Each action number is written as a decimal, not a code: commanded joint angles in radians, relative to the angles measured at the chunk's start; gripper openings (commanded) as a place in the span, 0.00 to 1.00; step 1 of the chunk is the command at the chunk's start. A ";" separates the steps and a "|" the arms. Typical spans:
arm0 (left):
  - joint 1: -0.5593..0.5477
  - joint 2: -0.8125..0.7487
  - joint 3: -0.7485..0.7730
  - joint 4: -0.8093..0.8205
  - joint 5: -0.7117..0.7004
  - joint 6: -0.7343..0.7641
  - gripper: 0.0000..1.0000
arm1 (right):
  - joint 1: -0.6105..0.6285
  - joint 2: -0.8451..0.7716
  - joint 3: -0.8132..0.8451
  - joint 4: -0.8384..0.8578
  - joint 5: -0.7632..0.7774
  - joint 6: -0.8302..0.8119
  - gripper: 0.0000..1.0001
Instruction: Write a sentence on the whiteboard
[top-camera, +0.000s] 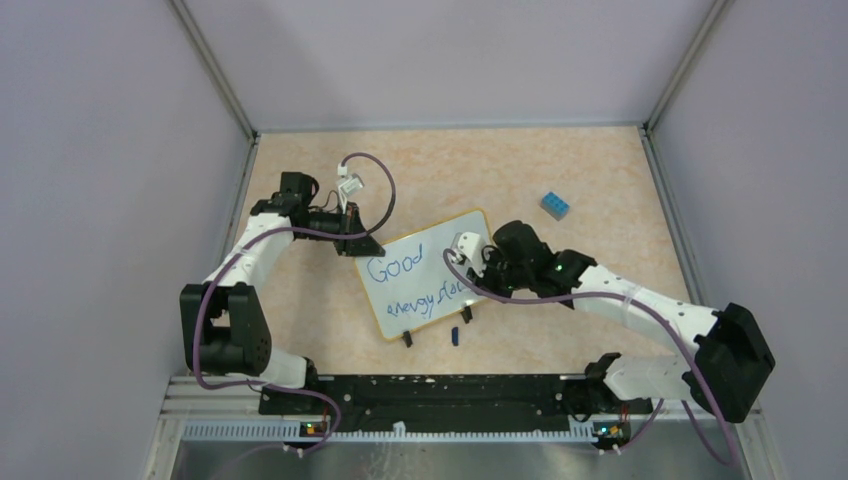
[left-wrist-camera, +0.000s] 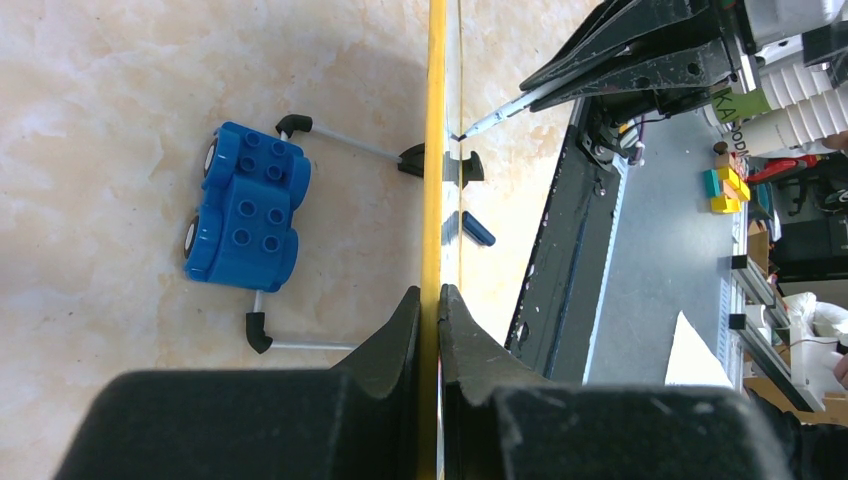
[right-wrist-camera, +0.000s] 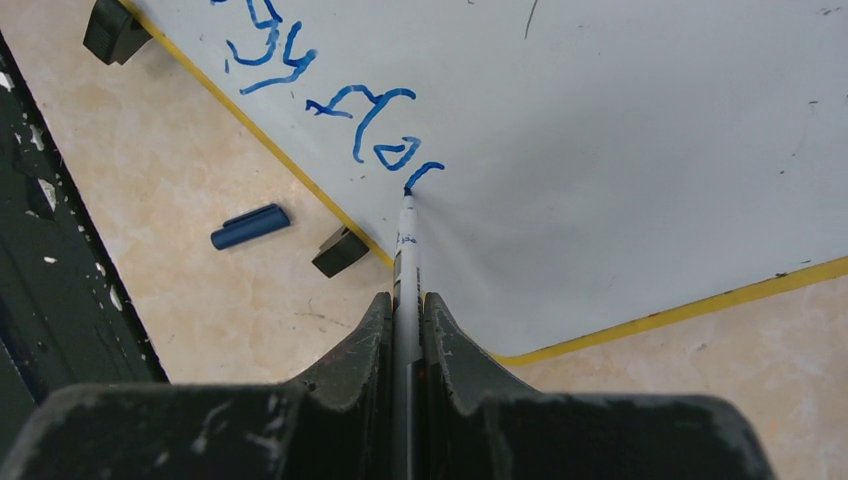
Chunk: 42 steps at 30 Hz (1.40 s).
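On the marbled worktop (top-camera: 560, 160) the whiteboard (top-camera: 455, 245) stood propped on its black clip feet (top-camera: 407, 340) near the centre, with its 10 o'clock corner clamped edge-on between the left jaws. The right jaws, at the board's 3 o'clock, were clamped on a marker (right-wrist-camera: 407, 250) whose tip touched the board at the end of the second line of the sentence (top-camera: 393, 267), blue lettering reading "Good" above a scrawled word. A blue block (top-camera: 556, 206) lay well apart at the board's 2 o'clock, and a small blue cap (top-camera: 455, 335) lay just off its 6 o'clock edge.
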 joint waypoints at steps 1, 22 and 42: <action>0.003 0.018 0.004 0.014 -0.088 0.030 0.00 | -0.009 -0.014 -0.018 0.001 0.018 -0.026 0.00; 0.002 0.019 0.010 0.012 -0.089 0.026 0.00 | -0.061 -0.014 0.066 0.041 0.085 0.016 0.00; 0.003 0.025 0.010 0.012 -0.084 0.031 0.00 | -0.068 -0.017 0.010 -0.006 0.026 -0.032 0.00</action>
